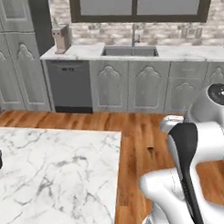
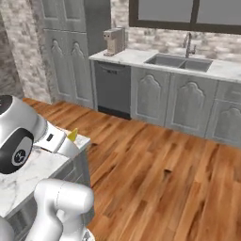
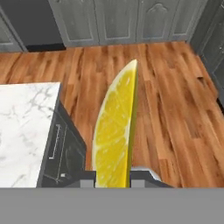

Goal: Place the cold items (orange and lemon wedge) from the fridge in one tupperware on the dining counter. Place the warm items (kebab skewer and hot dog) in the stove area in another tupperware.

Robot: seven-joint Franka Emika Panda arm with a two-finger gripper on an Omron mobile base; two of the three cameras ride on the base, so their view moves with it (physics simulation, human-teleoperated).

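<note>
A kitchen with a wood floor (image 3: 175, 109) and a white counter (image 1: 52, 175). The gripper (image 3: 113, 177) is squeezed on the lemon wedge (image 3: 114, 131), holding it up in the air near the counter's corner.

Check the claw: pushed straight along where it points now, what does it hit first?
Probably the wooden floor beside the marble counter. The claw, shut on the lemon wedge, points past the counter's edge; depth is unclear.

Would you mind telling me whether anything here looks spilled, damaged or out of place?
Nothing stands out. The lemon wedge sits upright in the shut gripper beside the dining counter, and the wooden floor below looks clean.
</note>
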